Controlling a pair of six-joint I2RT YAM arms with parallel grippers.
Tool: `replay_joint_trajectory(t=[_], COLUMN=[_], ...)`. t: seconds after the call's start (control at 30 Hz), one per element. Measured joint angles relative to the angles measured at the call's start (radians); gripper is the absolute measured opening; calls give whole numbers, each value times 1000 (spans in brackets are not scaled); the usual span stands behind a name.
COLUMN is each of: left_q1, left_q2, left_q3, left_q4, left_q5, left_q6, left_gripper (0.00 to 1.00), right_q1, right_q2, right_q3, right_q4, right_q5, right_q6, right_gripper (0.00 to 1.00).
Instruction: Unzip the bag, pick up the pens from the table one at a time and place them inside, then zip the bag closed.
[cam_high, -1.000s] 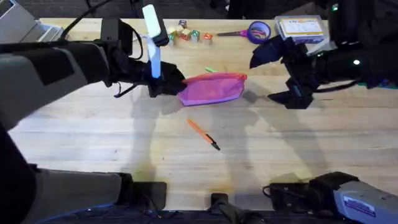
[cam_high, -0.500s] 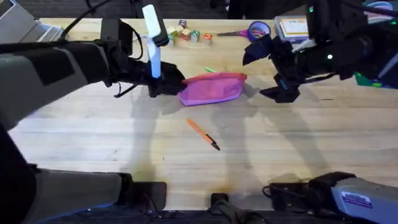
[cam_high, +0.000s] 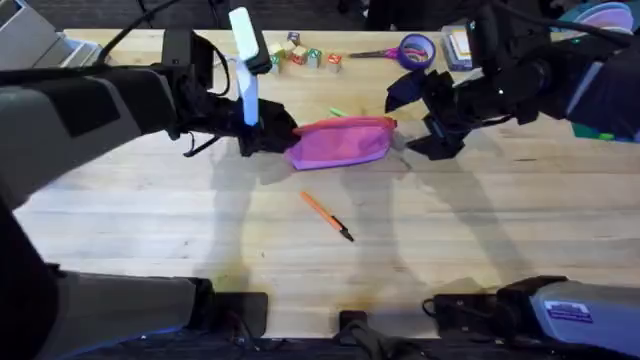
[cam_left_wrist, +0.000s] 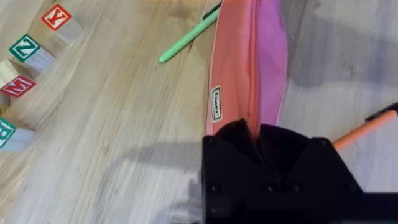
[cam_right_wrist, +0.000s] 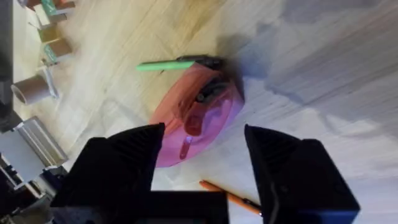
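Clearly the job has barely begun: the bag (cam_high: 343, 142) is held zipped above the table (cam_high: 200, 230), its near end clamped in the left gripper (cam_high: 275, 133). Meanwhile the right gripper (cam_high: 412, 118) hangs spread wide by the zipper-pull end. Both pens wait outside, the orange pen (cam_high: 328, 216) in front, the green pen (cam_left_wrist: 186, 40) behind.

The overhead camera looks down and forward across the whole surface (cam_high: 300, 280). The left wrist camera sits close over the left pincer (cam_left_wrist: 258, 134), facing along the bag (cam_left_wrist: 252, 56) just ahead of it. The right wrist camera hangs higher, looking past the right pincer (cam_right_wrist: 202, 155) at the same bag (cam_right_wrist: 199, 112).
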Motion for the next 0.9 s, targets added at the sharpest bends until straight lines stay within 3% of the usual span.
replay_joint_trajectory(t=[0.13,0.43,0.47,0.73,0.9], left_q1=[0,0,0,0,0], left_q2=[0,0,0,0,0], left_q3=[0,0,0,0,0], left_q4=[0,0,0,-1,-1], left_q5=[0,0,0,2,1], left_q6=[0,0,0,0,0], left_gripper=[44,43,44,44,44], right_q1=[5,34,34,34,34], right_q2=[20,41,41,41,41], right_q3=[0,0,0,1,2], right_q4=[22,65,65,72,77], right_q5=[0,13,22,25,26], right_q6=[9,24,26,28,28], right_gripper=[732,504,416,52,34])
